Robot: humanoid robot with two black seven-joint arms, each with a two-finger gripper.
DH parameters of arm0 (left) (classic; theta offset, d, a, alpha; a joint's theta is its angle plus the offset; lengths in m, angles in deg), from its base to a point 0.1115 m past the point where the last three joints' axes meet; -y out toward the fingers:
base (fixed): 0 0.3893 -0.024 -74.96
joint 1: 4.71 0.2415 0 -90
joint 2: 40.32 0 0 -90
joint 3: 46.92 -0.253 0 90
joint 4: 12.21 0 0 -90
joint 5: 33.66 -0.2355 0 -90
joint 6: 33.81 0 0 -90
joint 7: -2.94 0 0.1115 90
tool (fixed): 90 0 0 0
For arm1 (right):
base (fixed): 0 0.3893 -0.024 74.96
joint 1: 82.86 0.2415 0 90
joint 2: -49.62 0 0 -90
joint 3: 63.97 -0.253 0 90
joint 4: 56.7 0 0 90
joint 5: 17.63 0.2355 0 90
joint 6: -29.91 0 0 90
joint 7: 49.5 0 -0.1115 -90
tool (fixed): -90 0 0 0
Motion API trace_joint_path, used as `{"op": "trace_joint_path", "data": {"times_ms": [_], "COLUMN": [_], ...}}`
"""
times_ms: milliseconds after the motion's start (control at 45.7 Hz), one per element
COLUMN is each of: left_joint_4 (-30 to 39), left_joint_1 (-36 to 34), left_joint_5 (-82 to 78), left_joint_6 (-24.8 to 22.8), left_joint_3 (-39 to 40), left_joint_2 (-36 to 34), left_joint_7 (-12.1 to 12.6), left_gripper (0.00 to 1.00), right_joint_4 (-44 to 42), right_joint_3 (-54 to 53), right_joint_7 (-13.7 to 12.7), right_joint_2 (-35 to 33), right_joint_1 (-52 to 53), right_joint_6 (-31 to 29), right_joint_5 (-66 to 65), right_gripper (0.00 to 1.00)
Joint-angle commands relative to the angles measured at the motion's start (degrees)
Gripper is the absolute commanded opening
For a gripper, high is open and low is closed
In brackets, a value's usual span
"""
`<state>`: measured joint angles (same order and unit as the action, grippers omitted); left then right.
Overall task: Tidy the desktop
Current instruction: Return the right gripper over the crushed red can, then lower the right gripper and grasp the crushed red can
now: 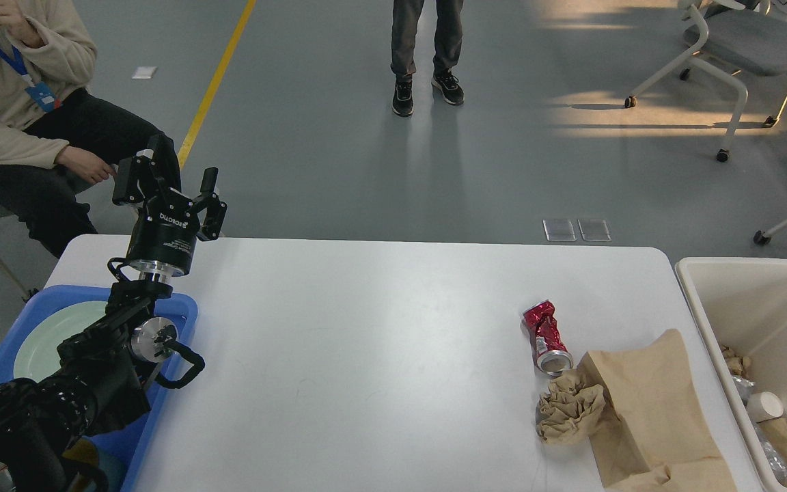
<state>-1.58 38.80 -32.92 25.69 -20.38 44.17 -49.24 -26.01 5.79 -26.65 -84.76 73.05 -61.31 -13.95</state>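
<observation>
The large white rectangular desktop (366,355) with rounded corners fills the lower middle of the head view. At its 9 o'clock edge sits a blue plastic tray (185,311) holding a pale green round plate (42,345), partly hidden behind the black left arm. The left gripper (173,184) stands raised above the tray's far corner, at about 10 o'clock over the table, its two fingers spread apart and holding nothing. The right gripper does not appear.

At about 4 o'clock on the desktop lies a crushed red metal can (545,336), its open end toward the viewer, touching a crumpled ball of brown paper (569,408). Just beside the ball, reaching to the near edge, lies a flattened brown paper bag (653,410).

Off the table's 3 o'clock edge stands a cream rectangular plastic bin (708,321). Inside it are a white paper cup (764,406), crumpled brown paper scraps (735,361) and some clear plastic wrapping (772,459).
</observation>
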Motion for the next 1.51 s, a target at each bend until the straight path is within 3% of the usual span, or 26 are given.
{"op": "trace_joint_path", "data": {"times_ms": [0, 109, 263, 635, 854, 1029, 1489], "left_joint_4": [-0.09, 0.0, 0.0, 0.0, 0.0, 0.0, 0.0], "left_joint_1": [0.0, 0.0, 0.0, 0.0, 0.0, 0.0, 0.0], "left_joint_5": [-0.03, 0.05, -0.03, 0.05, 0.05, -0.03, -0.03], "left_joint_6": [0.0, 0.0, 0.0, 0.0, 0.0, 0.0, 0.0], "left_joint_3": [0.0, 0.0, 0.0, 0.0, 0.0, 0.0, 0.0], "left_joint_2": [-0.03, -0.03, -0.03, -0.03, -0.03, 0.06, -0.03], "left_joint_7": [-0.02, 0.07, -0.02, -0.02, -0.02, 0.07, -0.02], "left_gripper": [0.96, 0.96, 0.96, 0.96, 0.96, 0.96, 0.96], "right_joint_4": [4.19, 7.44, 9.65, 14.04, 14.75, 14.05, 7.46], "right_joint_3": [7.66, 11.36, 14.88, 20.51, 18.4, 13.13, 12.86], "right_joint_7": [0.0, -0.08, -0.08, -0.08, -0.17, -0.7, -2.37], "right_joint_2": [0.52, 3.59, 10.97, 39.97, 52.55, 54.49, 54.31], "right_joint_1": [11.05, 21.93, 30.66, 44.03, 44.3, 37.8, 18.9], "right_joint_6": [-9.13, -20.97, -28.91, -31.65, -31.91, -31.39, -27.96], "right_joint_5": [-2.53, -6.65, -9.91, -16.24, -17.47, -22.65, -23.72], "right_gripper": [1.0, 1.0, 1.0, 1.0, 1.0, 1.0, 1.0]}}
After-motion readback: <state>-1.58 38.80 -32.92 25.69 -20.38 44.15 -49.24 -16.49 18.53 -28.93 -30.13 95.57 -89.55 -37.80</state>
